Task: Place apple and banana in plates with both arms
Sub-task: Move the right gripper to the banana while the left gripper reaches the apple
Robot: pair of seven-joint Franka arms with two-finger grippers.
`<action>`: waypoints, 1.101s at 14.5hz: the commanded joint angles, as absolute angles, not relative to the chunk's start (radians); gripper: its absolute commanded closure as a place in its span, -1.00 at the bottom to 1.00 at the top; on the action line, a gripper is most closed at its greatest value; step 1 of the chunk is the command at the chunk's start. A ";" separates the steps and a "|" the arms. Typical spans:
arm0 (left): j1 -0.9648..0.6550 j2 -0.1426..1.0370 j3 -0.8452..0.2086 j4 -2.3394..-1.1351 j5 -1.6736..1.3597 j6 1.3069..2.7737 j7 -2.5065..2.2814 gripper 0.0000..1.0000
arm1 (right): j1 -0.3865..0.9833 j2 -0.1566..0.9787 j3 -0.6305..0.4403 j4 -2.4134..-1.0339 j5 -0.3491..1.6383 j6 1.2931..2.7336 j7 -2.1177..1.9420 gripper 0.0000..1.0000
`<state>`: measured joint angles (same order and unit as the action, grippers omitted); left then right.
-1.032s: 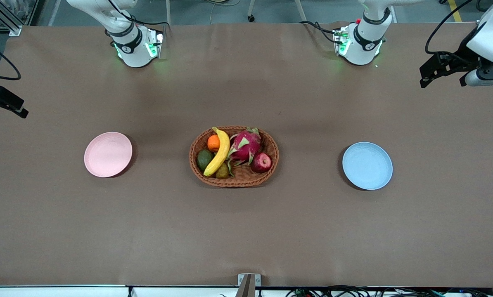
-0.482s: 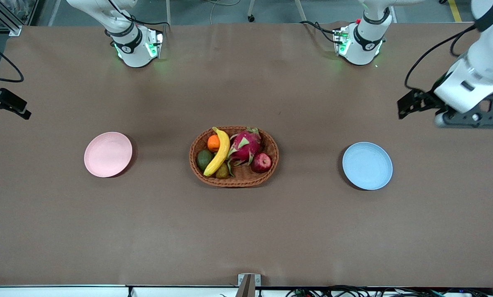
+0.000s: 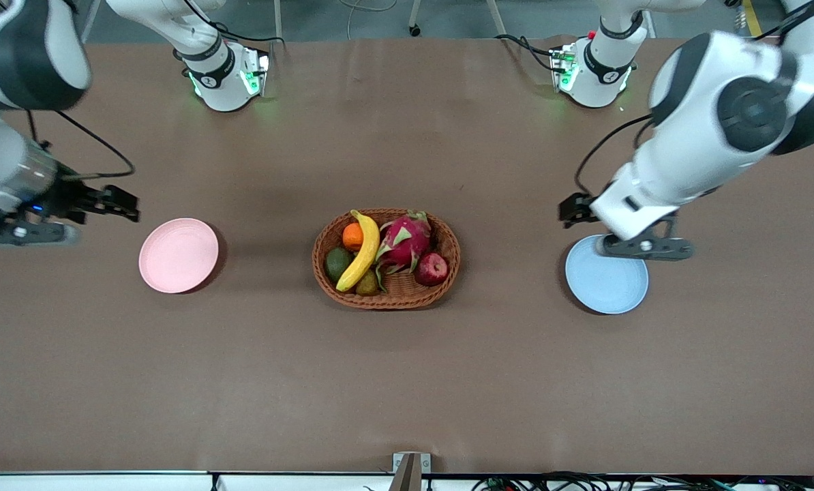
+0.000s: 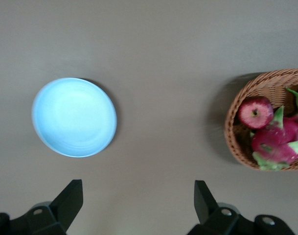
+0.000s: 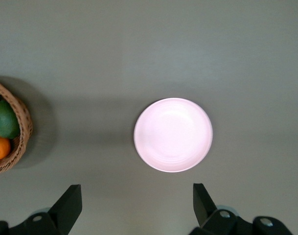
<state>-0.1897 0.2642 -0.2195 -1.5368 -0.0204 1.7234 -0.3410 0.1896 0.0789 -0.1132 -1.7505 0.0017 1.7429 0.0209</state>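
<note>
A brown basket sits in the middle of the desk. The banana lies in it, long and yellow, resting across the other fruit. The apple is in the basket too, at the end toward the left arm, just beside a big pink dragon fruit. An orange and a green avocado sit in the basket at the end toward the right arm.

The pink plate lies flat on the desk toward the right arm's end, well apart from the basket. The blue plate lies toward the left arm's end, also well apart from the basket. Both plates have nothing on them.

The left pincer hangs up in the air over the desk, by the edge of the blue plate. In the left wrist view its two fingers are spread wide apart and hold nothing.

The right pincer hangs in the air over the desk, just beside the pink plate. Its fingers are also spread wide in the right wrist view, with nothing between them.
</note>
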 commanded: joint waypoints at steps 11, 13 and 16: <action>-0.366 0.538 -0.218 -1.437 -0.028 1.865 -0.766 -1.00 | 0.436 0.466 -0.126 -1.605 0.365 1.936 0.480 -1.00; -0.399 0.574 -0.218 -1.439 -0.029 1.923 -0.881 -1.00 | 0.445 0.521 -0.126 -1.568 0.373 1.966 0.517 -1.00; -0.439 0.624 -0.218 -1.439 -0.031 1.995 -1.037 -1.00 | 0.514 0.580 -0.126 -1.531 0.371 2.019 0.708 -0.79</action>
<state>-0.4219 0.5849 -0.2218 -1.4707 -0.0205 1.9595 -0.9589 0.4642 0.5299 -0.1201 -1.5853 0.3542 2.0007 0.5855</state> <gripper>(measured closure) 0.000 0.018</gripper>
